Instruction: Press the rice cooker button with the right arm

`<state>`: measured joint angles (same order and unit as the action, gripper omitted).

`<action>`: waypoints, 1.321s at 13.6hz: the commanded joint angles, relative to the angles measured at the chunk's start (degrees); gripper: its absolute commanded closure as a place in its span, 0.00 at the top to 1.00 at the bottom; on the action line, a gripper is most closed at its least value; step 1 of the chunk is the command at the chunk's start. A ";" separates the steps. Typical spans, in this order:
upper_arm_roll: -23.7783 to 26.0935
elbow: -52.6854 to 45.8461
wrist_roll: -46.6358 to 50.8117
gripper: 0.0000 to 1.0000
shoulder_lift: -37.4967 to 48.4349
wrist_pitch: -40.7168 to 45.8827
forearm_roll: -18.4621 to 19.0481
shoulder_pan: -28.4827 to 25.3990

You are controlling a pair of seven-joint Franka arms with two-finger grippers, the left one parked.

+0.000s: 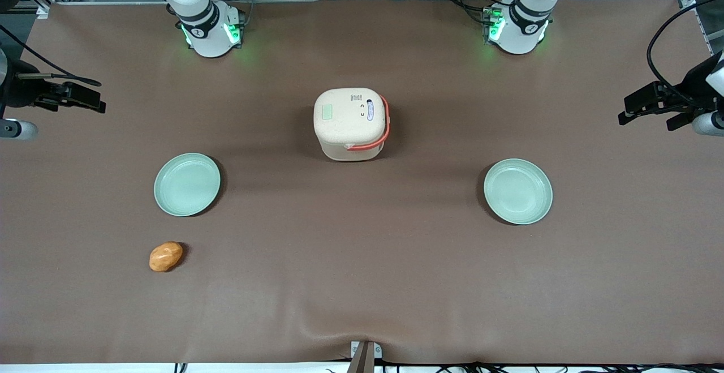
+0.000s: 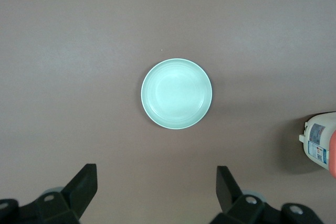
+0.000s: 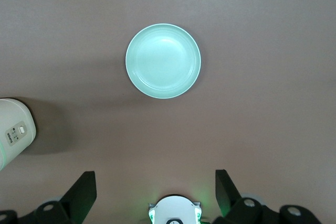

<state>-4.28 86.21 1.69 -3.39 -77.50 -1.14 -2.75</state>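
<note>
The cream rice cooker (image 1: 350,124) stands shut in the middle of the table, its orange-red handle folded down along its side. Its edge shows in the right wrist view (image 3: 13,135), with a small button panel (image 3: 16,132) on its side. My right gripper (image 1: 85,98) hangs high over the working arm's end of the table, well apart from the cooker. Its black fingers (image 3: 84,192) are spread wide with nothing between them; the gripper (image 3: 155,179) looks straight down at a pale green plate (image 3: 163,60).
One pale green plate (image 1: 187,184) lies nearer the front camera than the cooker, toward the working arm's end; a second plate (image 1: 518,191) lies toward the parked arm's end. An orange-brown bread-like lump (image 1: 166,256) sits nearer the camera than the first plate.
</note>
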 commanded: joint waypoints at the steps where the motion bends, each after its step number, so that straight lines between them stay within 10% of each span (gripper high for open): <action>1: -0.20 -0.51 0.94 1.00 0.67 0.86 -0.62 -0.42; 18: 0.77 -0.78 3.58 1.00 -0.12 0.07 -0.61 -9.27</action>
<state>-3.50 85.69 4.20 -3.42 -77.63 -1.43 -8.99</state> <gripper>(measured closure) 0.000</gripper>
